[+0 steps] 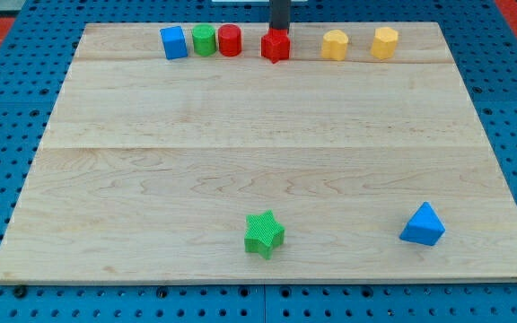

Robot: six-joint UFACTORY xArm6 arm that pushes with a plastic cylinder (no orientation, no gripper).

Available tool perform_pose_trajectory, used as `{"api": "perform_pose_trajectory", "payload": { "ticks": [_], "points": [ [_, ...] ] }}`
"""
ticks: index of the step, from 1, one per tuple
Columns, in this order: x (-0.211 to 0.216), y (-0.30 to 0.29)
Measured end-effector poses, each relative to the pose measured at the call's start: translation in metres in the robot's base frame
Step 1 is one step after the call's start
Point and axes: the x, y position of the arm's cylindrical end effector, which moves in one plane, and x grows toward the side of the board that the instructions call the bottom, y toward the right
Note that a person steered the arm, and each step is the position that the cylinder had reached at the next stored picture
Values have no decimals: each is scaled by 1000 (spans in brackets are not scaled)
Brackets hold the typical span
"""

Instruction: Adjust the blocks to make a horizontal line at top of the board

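Six blocks stand in a row along the far edge of the counter (267, 161): from the left, a blue cube (174, 42), a green cylinder (205, 40) touching a red cylinder (230, 40), a red star-shaped block (276, 46), and two yellow blocks (335, 45) (384, 42) well apart from one another. My tip (278, 30), a bare rod with no gripper to open or close, sits at the far side of the red star, seemingly touching it. The step in hand looks like nudging that block into the line. Two blocks remain at the near edge: a green star (264, 234) near the middle and a blue triangular block (423, 225) to the right. The next move probably calls for circling behind the red and green cylinders and nudging them slightly nearer, into line. Nothing stands in that path, though a push off centre could spin a block aside.
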Motion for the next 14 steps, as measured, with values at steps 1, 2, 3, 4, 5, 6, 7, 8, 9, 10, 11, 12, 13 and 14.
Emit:
{"api": "perform_pose_trajectory", "payload": {
  "ticks": [1,2,3,4,5,6,7,8,9,10,11,12,13,14],
  "points": [
    [-15,-1],
    [-22,-18],
    [-22,-47],
    [-13,-54],
    [-12,-63],
    [-12,-71],
    [-15,-74],
    [-21,-97],
    [-8,-104],
    [-4,-98],
    [-15,-122],
    [-16,-140],
    [-15,-126],
    [-14,-122]
  ]
}}
